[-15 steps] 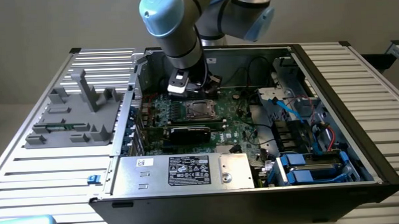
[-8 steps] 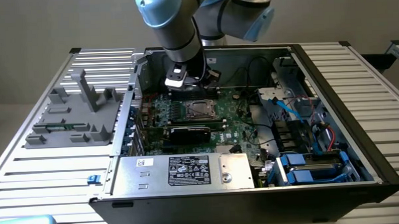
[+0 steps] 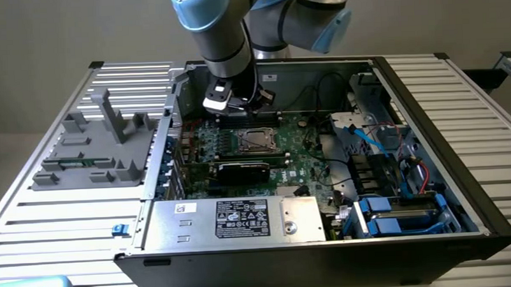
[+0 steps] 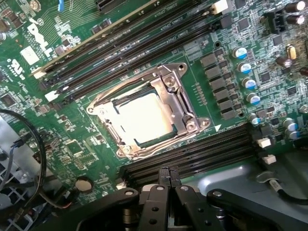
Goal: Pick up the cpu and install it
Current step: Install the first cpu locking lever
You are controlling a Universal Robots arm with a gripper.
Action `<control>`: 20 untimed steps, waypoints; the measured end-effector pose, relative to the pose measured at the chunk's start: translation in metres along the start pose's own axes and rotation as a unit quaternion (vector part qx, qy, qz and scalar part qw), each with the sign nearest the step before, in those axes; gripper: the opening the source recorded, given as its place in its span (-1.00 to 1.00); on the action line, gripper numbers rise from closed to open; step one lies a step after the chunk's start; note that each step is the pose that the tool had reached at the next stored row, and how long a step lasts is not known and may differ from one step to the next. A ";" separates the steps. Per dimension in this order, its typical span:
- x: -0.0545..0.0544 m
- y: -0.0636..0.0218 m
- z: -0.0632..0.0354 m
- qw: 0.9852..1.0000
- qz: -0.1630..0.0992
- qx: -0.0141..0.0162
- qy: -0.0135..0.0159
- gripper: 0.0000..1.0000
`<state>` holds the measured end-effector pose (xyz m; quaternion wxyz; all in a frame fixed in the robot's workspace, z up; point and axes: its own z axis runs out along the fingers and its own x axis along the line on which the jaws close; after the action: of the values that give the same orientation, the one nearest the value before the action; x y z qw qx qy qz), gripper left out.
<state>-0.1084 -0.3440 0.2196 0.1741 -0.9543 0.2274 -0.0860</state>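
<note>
The gripper (image 4: 169, 175) hangs closed and empty above the motherboard (image 4: 72, 139) of an open computer case (image 3: 427, 176), its two fingers pressed together at the lower centre of the wrist frame, just beside the bank of black memory slots (image 4: 202, 151). The cpu (image 4: 142, 118) already lies in the socket (image 4: 185, 103) at the middle of that frame, its pale metal top showing inside the steel retention frame. In the exterior frame the arm (image 3: 222, 36) comes down from the top centre, and the socket sits just below and to the right of the gripper, near the centre of the case. A grey fixture (image 3: 94, 149) stands on the slatted table (image 3: 37, 215) at the left of that frame.

Judged from this, the chip has been placed and released, so the work is at the seating stage. Whether the chip lies fully flat and the frame is latched cannot be told. Any further contact calls for a slow, square approach, keeping clear of the memory slots and nearby capacitors (image 4: 248, 82).
</note>
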 end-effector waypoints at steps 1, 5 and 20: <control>0.000 0.0002 -0.0002 1.000 0.000 -0.001 -0.001 -0.77; -0.001 0.0004 -0.0011 1.000 -0.004 -0.008 -0.004 -0.77; -0.002 -0.0024 -0.0085 0.999 -0.030 -0.035 -0.011 -0.77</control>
<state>-0.1115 -0.3435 0.2282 0.1402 -0.9671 0.1993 -0.0727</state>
